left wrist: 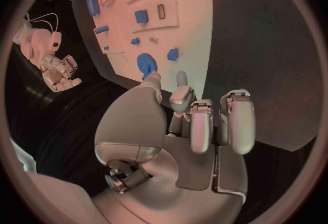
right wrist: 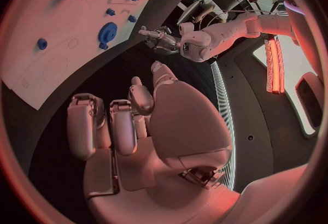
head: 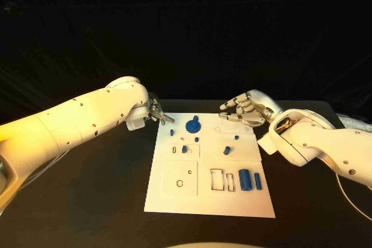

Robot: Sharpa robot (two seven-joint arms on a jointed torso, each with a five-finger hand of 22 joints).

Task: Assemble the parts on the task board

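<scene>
The white task board (head: 209, 197) lies in the middle of the black table. Near its far edge sits a blue gear (head: 193, 125), with several small blue parts around it, one of them (head: 227, 149) further toward the middle. Two blue cylinders (head: 244, 179) lie by the near right side. My left hand (head: 157, 114) hovers at the board's far left corner, fingers nearly closed, holding nothing. My right hand (head: 240, 111) hangs over the far right corner, fingers loosely bent and empty. The left wrist view shows the gear (left wrist: 145, 64) just beyond my left fingers (left wrist: 204, 123).
Recessed outlines and slots (head: 222, 181) mark the board's near half. Bare black table (head: 93, 194) runs along both sides of the board. In the right wrist view the board (right wrist: 62, 60) lies beyond my right fingers (right wrist: 123, 125), and my left hand (right wrist: 160, 38) is across from them.
</scene>
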